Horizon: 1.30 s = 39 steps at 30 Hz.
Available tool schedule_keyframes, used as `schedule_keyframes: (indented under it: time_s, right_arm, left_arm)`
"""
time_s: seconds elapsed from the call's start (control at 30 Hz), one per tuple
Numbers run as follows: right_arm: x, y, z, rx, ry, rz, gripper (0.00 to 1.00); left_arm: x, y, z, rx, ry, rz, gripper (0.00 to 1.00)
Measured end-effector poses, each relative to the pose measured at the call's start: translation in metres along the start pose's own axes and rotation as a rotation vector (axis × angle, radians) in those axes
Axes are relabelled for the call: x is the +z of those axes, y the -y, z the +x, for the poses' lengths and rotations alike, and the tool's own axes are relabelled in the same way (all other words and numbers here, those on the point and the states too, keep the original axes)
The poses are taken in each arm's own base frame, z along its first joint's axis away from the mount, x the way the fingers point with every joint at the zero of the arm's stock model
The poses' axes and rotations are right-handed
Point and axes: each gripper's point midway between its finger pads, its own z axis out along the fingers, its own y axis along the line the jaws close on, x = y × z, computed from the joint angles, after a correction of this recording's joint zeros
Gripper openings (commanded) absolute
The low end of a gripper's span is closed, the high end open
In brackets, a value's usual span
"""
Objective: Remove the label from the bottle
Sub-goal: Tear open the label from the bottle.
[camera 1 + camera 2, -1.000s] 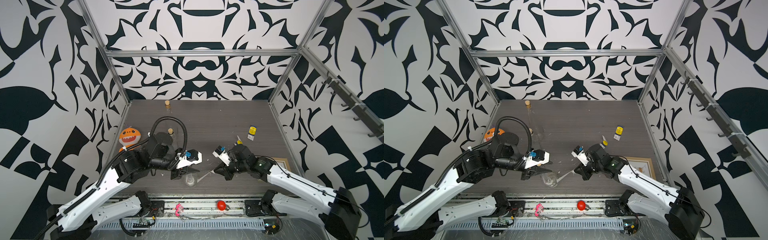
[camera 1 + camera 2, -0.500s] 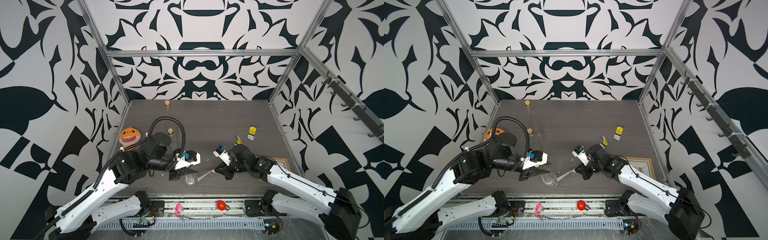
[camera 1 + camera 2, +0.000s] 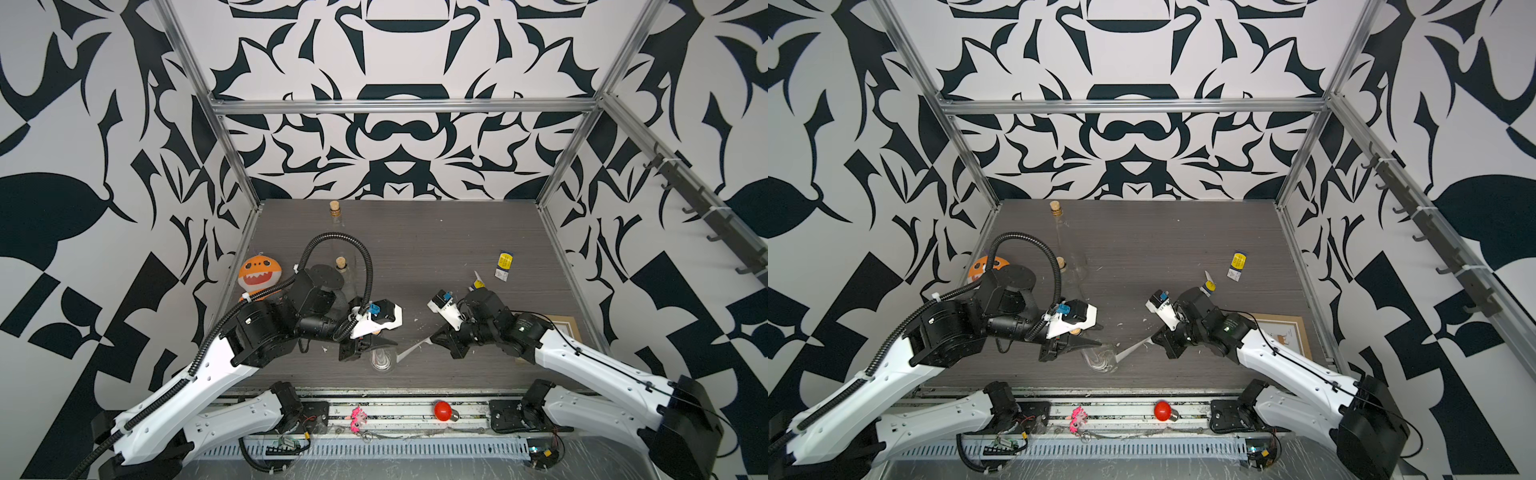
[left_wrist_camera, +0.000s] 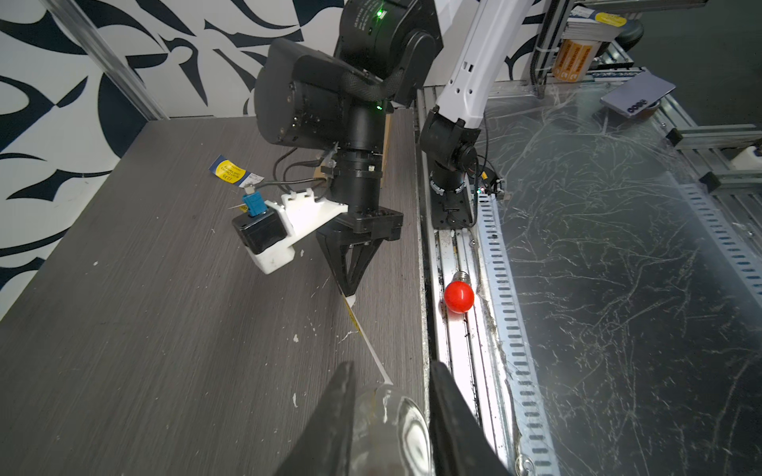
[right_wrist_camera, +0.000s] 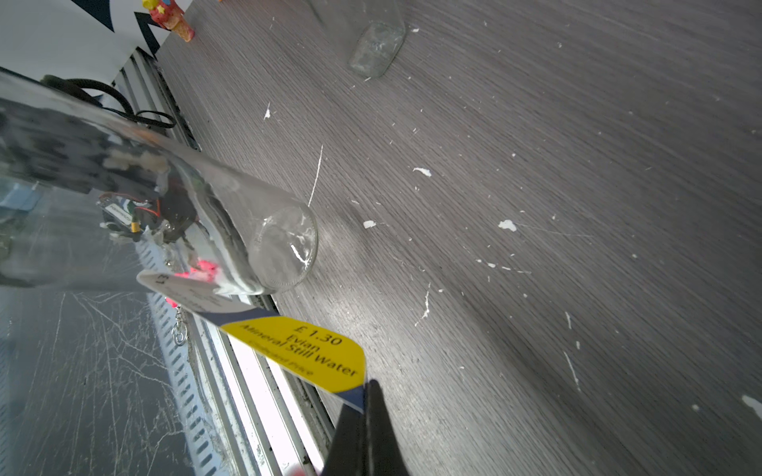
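Observation:
My left gripper (image 4: 391,366) is shut on a clear glass bottle (image 4: 391,420), which lies tilted with its base (image 3: 383,359) near the table's front edge. A long label (image 5: 297,350), yellow and blue at one end and white at the other, stretches taut from the bottle's side (image 5: 247,214) to my right gripper (image 5: 369,385). The right gripper is shut on the label's blue end. In both top views the label (image 3: 413,348) (image 3: 1133,347) spans the gap between the left gripper (image 3: 388,344) and the right gripper (image 3: 434,338).
Two corked glass bottles (image 3: 334,208) (image 3: 340,262) stand behind my left arm, next to an orange plush toy (image 3: 259,274). Peeled labels (image 3: 505,264) lie at the right rear and a framed picture (image 3: 565,328) by the right wall. A red bulb (image 3: 442,409) sits in the front rail.
My left wrist has stayed in place with the bottle. The right gripper holds its place with the label still taut.

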Motion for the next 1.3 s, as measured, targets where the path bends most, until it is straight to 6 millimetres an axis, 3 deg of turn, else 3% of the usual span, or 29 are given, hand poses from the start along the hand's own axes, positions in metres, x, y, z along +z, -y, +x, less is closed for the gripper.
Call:
schedule_keyframes:
  time_s: [0.33, 0.53, 0.6, 0.7, 0.77, 0.83, 1.0, 1.3]
  right_arm:
    - [0.005, 0.016, 0.001, 0.023, 0.024, 0.063, 0.00]
    - [0.009, 0.023, 0.006, 0.047, 0.034, 0.082, 0.00]
    - [0.010, 0.024, 0.007, 0.052, 0.039, 0.083, 0.00]
    - [0.011, 0.026, 0.009, 0.058, 0.041, 0.085, 0.00]
    - [0.010, 0.026, 0.009, 0.058, 0.045, 0.085, 0.00]
    - [0.008, 0.024, 0.008, 0.054, 0.058, 0.081, 0.00]
    - [0.006, 0.022, 0.006, 0.051, 0.084, 0.072, 0.00]
    - [0.018, 0.002, 0.024, 0.028, 0.040, 0.022, 0.00]
  left_arm:
    - [0.029, -0.028, 0.019, -0.042, -0.058, -0.070, 0.00]
    - [0.029, -0.044, 0.020, -0.081, -0.034, -0.114, 0.00]
    - [0.030, -0.047, 0.020, -0.087, -0.033, -0.117, 0.18]
    - [0.033, -0.051, 0.020, -0.096, -0.032, -0.123, 0.56]
    - [0.035, -0.053, 0.024, -0.115, -0.045, -0.122, 0.72]
    - [0.035, -0.055, 0.026, -0.132, -0.050, -0.129, 1.00]
    - [0.032, -0.062, 0.028, -0.164, -0.051, -0.159, 0.99]
    - [0.013, -0.068, 0.029, -0.237, -0.026, -0.260, 0.99]
